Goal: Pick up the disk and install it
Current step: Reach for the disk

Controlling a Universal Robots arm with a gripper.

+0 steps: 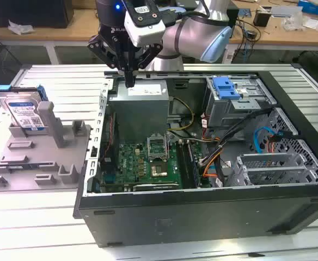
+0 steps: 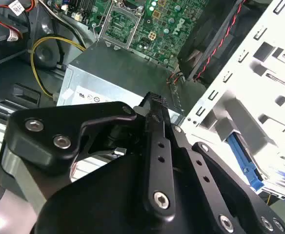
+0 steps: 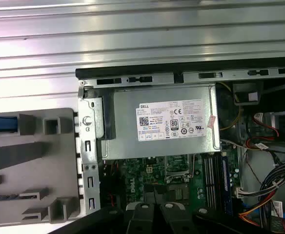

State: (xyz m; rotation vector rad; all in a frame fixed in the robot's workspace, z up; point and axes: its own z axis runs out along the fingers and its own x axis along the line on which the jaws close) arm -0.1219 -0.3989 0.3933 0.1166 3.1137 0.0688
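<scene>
In the exterior view, the disk (image 1: 24, 109) stood on edge in a grey rack (image 1: 50, 157) on the desk (image 1: 39, 239), likely so it could be pinched from above. The case (image 1: 202, 217) lay open side up. The fingers (image 1: 129, 76) hung clenched and empty over the power supply (image 1: 142, 103), with the disk well apart from them toward the exterior view's left. In the second wrist view, the fingers (image 2: 157, 141) met above the power supply (image 2: 118, 73). In the first wrist view, the power supply (image 3: 162, 122) lay beneath, with the rack (image 3: 35, 165) beside the case.
</scene>
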